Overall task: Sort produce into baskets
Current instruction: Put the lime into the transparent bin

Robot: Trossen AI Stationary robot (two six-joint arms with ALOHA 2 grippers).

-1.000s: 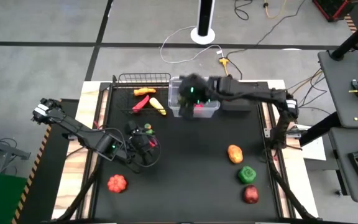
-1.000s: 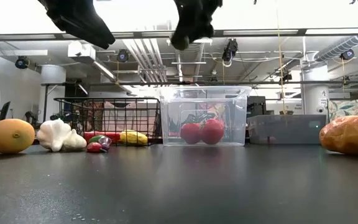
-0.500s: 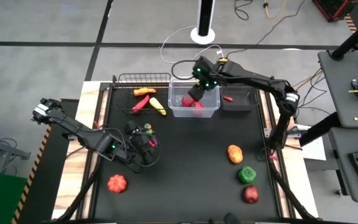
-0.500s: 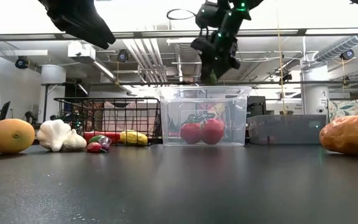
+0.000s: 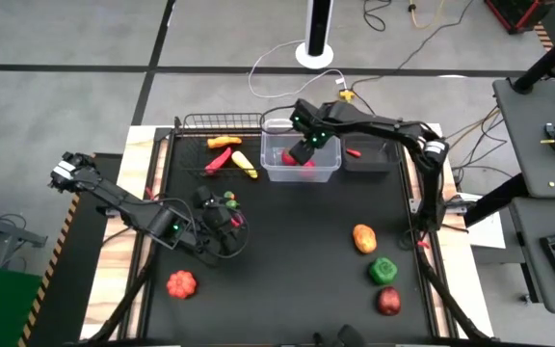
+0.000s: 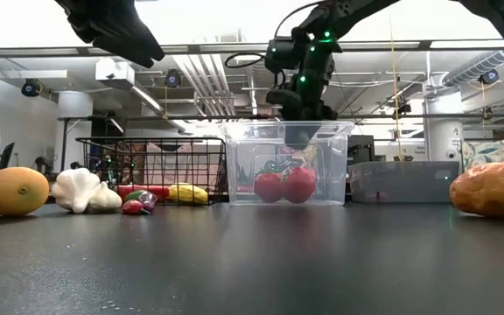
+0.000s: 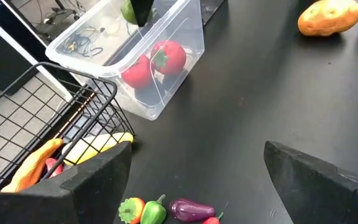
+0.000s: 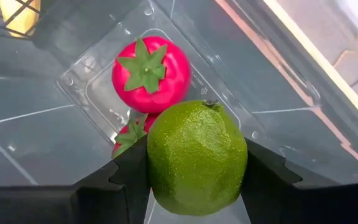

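Green lime (image 8: pixel 196 155) sits clamped in the right tool (image 5: pixel 304 146), poised over the clear bin (image 5: pixel 300 160) at the tabletop's (image 5: pixel 297 280) twelve o'clock. Released off-centre, it may glance off the two tomatoes (image 8: pixel 150 73) inside and bounce out. Left tool (image 5: pixel 222 224), spread wide and holding nothing, waits at nine o'clock. Baskets count three.

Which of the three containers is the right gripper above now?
The clear plastic bin, the middle one, with two red tomatoes inside. The right gripper holds a green lime over it; the wire basket and dark tray flank it.
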